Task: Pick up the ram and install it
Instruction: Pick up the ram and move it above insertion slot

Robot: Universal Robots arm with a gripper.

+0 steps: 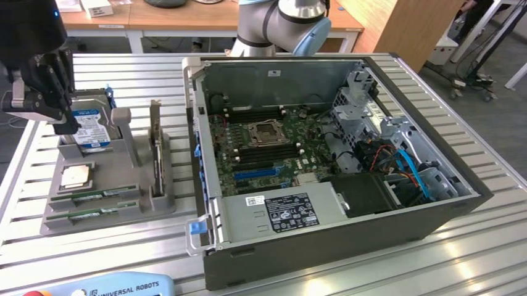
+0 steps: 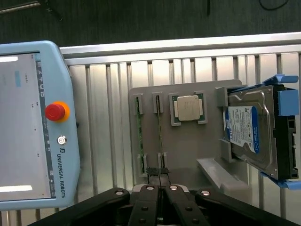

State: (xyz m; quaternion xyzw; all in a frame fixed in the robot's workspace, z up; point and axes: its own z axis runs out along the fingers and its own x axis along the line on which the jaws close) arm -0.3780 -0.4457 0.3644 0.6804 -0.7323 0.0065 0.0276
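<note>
Gripper (image 2: 159, 172), fingers pressed together on nothing, is hovering upper left in exterior view; ram (image 1: 93, 196) is sitting in grey holder (image 1: 115, 174) lower left, not yet picked or installed.

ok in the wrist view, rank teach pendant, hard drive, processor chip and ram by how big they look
1. teach pendant
2. hard drive
3. processor chip and ram: unsure, the ram is longer but edge-on and thin

Green ram (image 1: 92, 196) — blue-labelled hard drive (image 1: 92, 132)
</note>
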